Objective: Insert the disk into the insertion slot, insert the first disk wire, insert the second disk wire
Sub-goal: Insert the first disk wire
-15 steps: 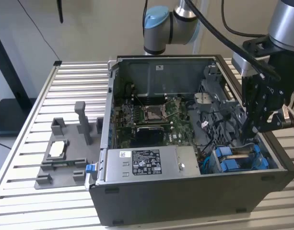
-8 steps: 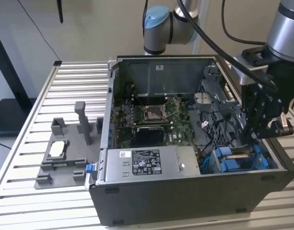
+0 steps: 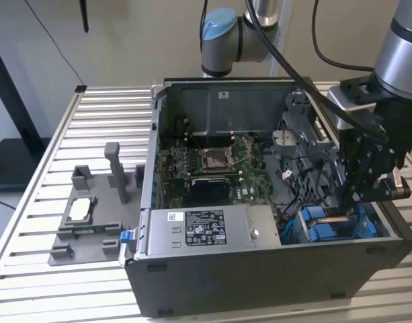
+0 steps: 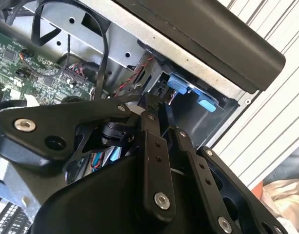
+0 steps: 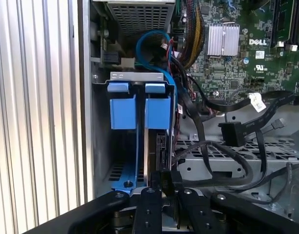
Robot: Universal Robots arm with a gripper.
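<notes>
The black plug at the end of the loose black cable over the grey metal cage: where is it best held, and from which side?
Probably across the flat sides of the rigid black plug. Come from the open side of the dark computer case; the grey metal cage lies behind it.

The tabletop is a metal surface of pale parallel slats running across the exterior view. An open dark computer case lies on it on its side, toward the exterior view's right. Just beside the case, toward the exterior view's left, a flat grey fixture with several upright posts rests on the slats.
</notes>
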